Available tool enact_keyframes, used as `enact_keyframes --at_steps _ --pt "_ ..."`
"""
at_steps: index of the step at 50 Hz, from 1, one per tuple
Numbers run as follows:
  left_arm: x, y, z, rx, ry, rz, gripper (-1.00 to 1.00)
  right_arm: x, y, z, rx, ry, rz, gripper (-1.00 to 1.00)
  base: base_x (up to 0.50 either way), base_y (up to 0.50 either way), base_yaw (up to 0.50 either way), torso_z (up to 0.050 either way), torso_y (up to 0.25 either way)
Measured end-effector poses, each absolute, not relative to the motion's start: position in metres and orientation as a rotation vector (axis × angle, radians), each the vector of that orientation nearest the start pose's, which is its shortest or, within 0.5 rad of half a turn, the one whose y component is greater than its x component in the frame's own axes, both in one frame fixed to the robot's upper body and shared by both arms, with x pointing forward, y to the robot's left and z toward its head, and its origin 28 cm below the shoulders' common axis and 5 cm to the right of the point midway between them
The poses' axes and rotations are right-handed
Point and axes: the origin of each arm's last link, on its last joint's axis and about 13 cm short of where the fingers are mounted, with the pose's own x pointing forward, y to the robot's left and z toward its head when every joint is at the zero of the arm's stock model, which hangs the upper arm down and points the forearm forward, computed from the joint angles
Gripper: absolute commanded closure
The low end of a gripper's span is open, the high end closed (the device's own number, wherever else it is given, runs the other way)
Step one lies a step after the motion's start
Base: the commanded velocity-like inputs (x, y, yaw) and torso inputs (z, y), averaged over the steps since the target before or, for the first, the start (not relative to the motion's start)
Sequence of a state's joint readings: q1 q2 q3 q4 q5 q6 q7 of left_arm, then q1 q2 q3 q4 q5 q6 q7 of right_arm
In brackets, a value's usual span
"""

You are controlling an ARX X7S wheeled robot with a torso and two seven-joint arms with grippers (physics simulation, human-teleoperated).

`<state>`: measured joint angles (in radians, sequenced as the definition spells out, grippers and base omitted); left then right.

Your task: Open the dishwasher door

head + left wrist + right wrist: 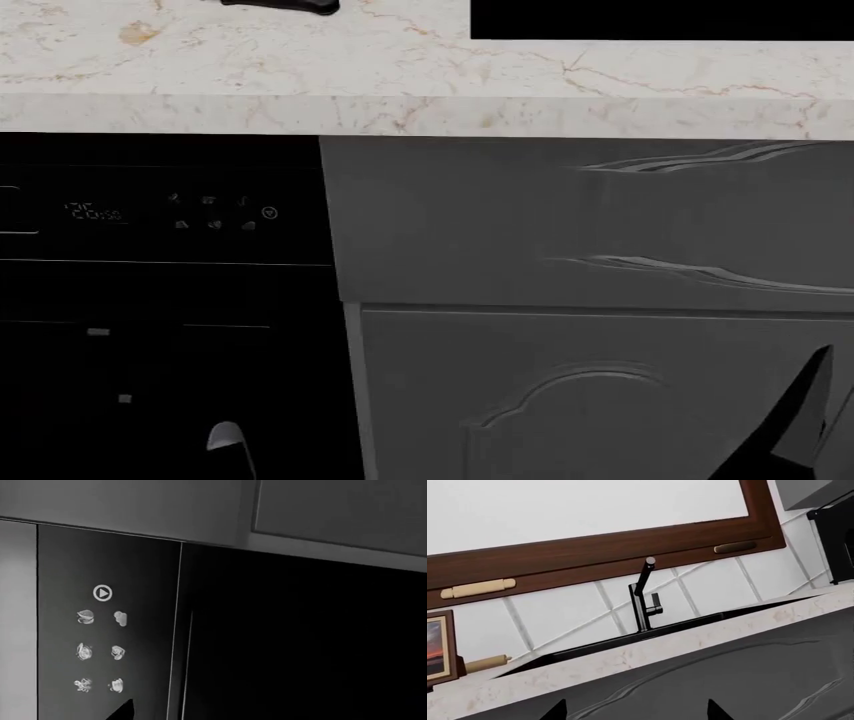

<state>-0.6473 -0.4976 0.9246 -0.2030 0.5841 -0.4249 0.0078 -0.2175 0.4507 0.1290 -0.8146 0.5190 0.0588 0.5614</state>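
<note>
The large glossy black flat dishwasher door (160,300) is filling the lower left of the head view beneath the pale veined marble countertop (400,80), its top strip carrying a dim digital readout and small pale icons, with thin horizontal lines crossing the panel below. The left gripper (230,445) is showing only as a pale rounded tip low against that door; whether it is touching the panel, or how far it is spread, I cannot tell. The right gripper (634,711) is showing two dark fingertips set well apart, gripping nothing, just before the matte grey drawer front (727,680) with its wavy relief. Beyond it, a slim black faucet (644,595) is standing over a dark sink.
</note>
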Motion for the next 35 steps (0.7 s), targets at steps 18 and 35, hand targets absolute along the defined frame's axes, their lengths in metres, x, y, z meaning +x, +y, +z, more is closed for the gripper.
enact_keyframes --at_steps 18,35 --pt "0.328 0.241 0.087 1.480 -0.020 -0.301 -1.00 0.146 -0.151 0.155 0.171 -0.473 -0.291 -1.00 0.00 0.00 0.00 0.000 0.000" --pt "0.346 0.237 0.087 1.502 -0.011 -0.321 -1.00 0.144 -0.154 0.157 0.173 -0.483 -0.300 -1.00 0.00 0.00 0.00 0.000 0.000"
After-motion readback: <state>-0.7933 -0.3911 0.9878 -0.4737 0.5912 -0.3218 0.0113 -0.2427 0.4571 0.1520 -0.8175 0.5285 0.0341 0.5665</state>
